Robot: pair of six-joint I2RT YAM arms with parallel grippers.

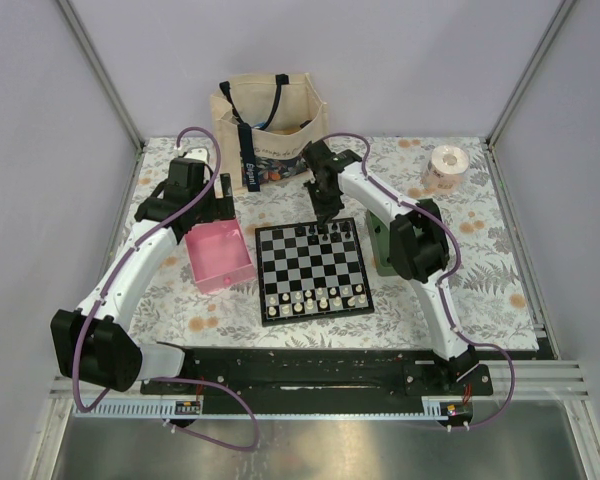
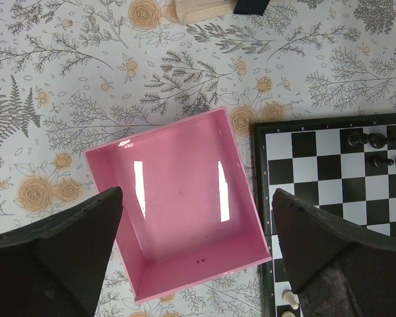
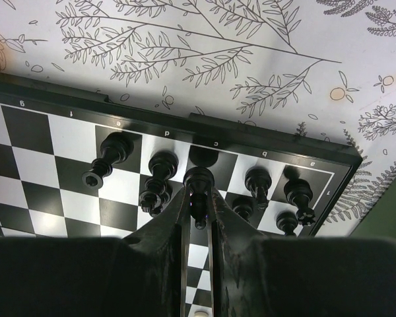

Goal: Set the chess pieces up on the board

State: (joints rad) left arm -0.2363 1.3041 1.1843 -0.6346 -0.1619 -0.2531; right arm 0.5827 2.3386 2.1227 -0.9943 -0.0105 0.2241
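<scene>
Black piece (image 3: 198,179) tight between the right jaws, over the board (image 3: 72,139).

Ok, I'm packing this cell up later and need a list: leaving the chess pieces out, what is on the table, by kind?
trays: 2 (pink tray, green tray, partly hidden behind the right arm)
chessboard: 1
tote bag: 1
tape roll: 1
Total: 5

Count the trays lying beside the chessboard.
2. The pink tray lies left of the board. The green tray lies on the board's right, mostly hidden behind the right arm. No other tray shows.
</scene>
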